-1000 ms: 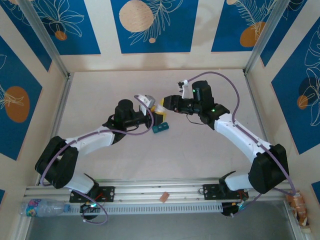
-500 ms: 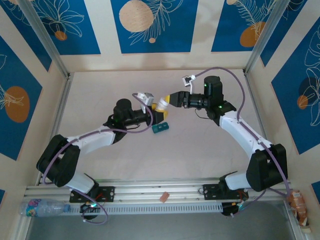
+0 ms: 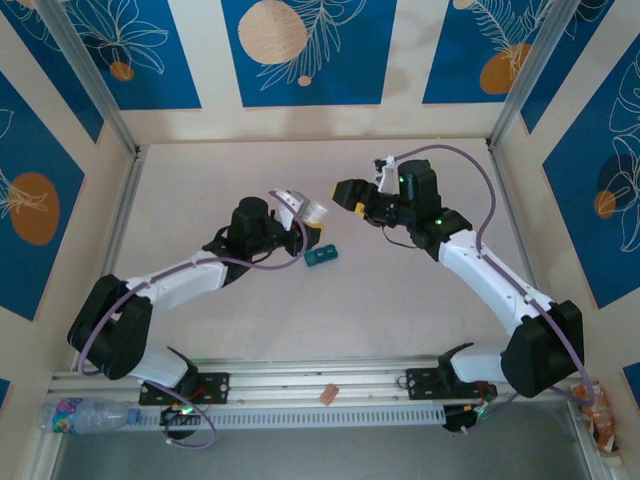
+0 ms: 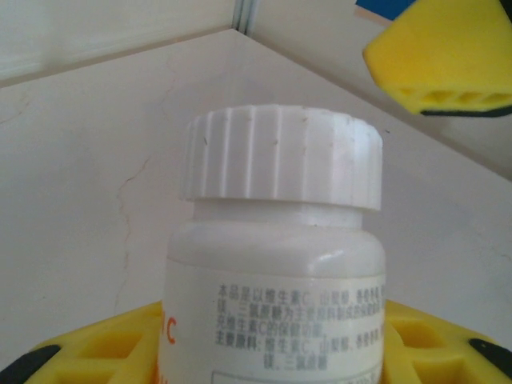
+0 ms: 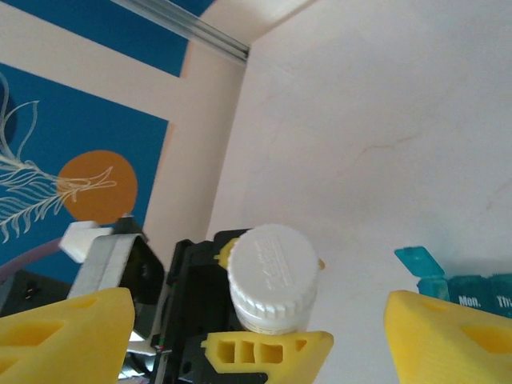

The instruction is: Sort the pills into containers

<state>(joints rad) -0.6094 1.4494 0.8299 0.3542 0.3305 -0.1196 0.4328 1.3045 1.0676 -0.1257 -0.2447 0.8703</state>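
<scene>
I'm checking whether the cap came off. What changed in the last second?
The right gripper, at the cap half a second ago, has backed off to the right, jaws open; the cap is still on. The left gripper still holds the bottle, and the pill box hasn't moved.

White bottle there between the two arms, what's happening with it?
The left tool is clamped around the white bottle, and its ribbed cap is on. The right tool is open and sits close to the cap without touching it, perhaps about to grip it and twist it off. The teal pill box lies on the table just beside the bottle, with one lid flipped up.
</scene>
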